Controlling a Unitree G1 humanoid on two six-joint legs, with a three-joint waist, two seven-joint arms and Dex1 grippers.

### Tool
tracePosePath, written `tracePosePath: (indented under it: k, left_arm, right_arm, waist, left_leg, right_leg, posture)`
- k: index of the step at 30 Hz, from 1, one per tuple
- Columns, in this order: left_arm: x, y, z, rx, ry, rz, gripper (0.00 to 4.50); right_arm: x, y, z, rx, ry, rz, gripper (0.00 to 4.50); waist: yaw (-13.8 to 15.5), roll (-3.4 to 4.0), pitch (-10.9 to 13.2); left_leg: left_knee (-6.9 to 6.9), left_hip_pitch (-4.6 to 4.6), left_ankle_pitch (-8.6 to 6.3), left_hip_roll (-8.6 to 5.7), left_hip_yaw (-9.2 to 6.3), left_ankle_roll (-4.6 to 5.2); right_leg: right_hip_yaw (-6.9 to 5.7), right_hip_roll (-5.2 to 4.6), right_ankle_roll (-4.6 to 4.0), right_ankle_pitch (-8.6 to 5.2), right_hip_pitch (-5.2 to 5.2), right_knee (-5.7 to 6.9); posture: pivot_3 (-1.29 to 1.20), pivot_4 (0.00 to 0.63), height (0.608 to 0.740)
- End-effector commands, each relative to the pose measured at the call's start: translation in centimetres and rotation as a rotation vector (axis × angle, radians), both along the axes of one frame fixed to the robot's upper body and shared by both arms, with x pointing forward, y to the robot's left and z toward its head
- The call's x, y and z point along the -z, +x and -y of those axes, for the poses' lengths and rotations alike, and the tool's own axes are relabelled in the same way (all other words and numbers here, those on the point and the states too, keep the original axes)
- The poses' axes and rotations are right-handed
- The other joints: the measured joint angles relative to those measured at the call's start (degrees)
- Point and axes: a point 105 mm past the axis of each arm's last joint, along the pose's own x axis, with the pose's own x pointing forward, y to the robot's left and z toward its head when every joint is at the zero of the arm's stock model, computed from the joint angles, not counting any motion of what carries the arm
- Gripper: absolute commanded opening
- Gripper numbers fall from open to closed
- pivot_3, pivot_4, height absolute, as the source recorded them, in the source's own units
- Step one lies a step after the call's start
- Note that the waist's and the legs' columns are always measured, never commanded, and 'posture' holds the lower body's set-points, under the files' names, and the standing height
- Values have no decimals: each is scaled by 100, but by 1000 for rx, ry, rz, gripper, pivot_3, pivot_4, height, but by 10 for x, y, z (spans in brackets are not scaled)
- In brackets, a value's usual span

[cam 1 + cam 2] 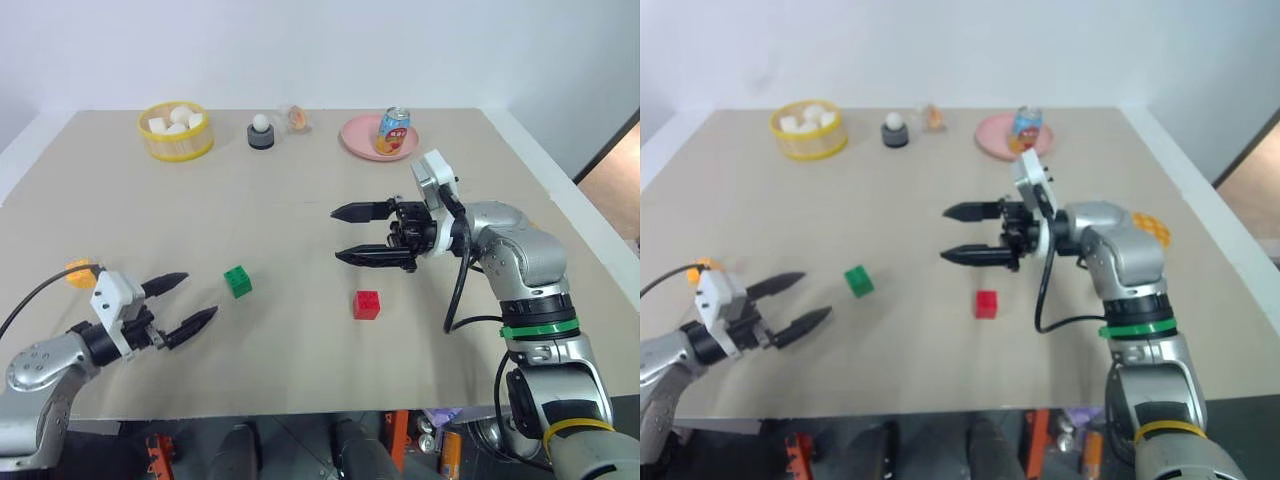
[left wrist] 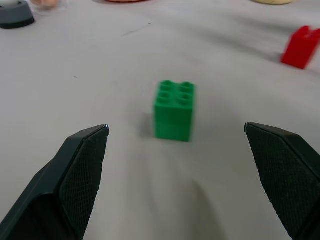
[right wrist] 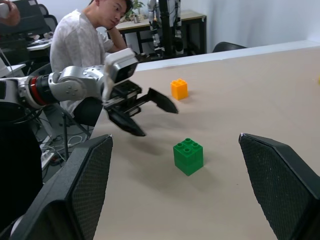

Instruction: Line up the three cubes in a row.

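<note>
Green, red and orange cubes are lying well apart on the cardboard-coloured table [image 1: 300, 200], so the row is not made yet. The green cube [image 1: 238, 281] is sitting at the near left of the middle. The red cube [image 1: 367, 304] is lying to its right and a little nearer. The orange cube [image 3: 179, 89] is resting at the near left edge of the table, behind the left arm, well apart from the other two. No two cubes are touching, and they are not forming a straight line.

The left gripper [image 1: 190, 303] is hovering just left of the green cube with its two black fingers spread wide and holding nothing; in the left wrist view the green cube is standing between the two fingertips but further out, not yet between the pads. The right gripper [image 1: 348, 235] is hanging above the table, beyond the red cube, pointing to the left, also spread and empty.

I judge that the task is near its beginning: all three cubes are waiting to be moved. The green cube looks like the next one to be taken by the left gripper. After that, the orange one has the longest way to go.
</note>
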Motion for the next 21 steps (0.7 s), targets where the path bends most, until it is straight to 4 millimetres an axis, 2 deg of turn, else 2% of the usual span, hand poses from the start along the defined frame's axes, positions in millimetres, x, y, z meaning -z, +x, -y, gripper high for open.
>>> tracePosePath:
  k: [1,7,21]
  left_arm:
    - [7,6,12,77,48,-6,4500]
    - [15,16,25,155,58,-23,4500]
    - [19,43,33,172,45,-24,4500]
  right_arm:
    - [-9,-9,7,11,11,38,4174]
    - [-7,-14,12,35,3,38,4174]
    - [-8,-15,14,88,9,54,4174]
  waist:
    - [0,0,0]
    - [-7,0,0]
    - [-1,-2,-1]
  left_leg:
    - [0,-1,0,-1,1,0]
    - [-5,-3,0,1,-2,0]
    - [3,-3,1,0,-3,1]
  right_leg:
    - [0,-1,2,-2,0,0]
    - [0,2,7,0,-3,1]
    - [0,3,27,16,0,4]
  posture:
    - [0,150,740]
    - [0,150,740]
    - [0,150,740]
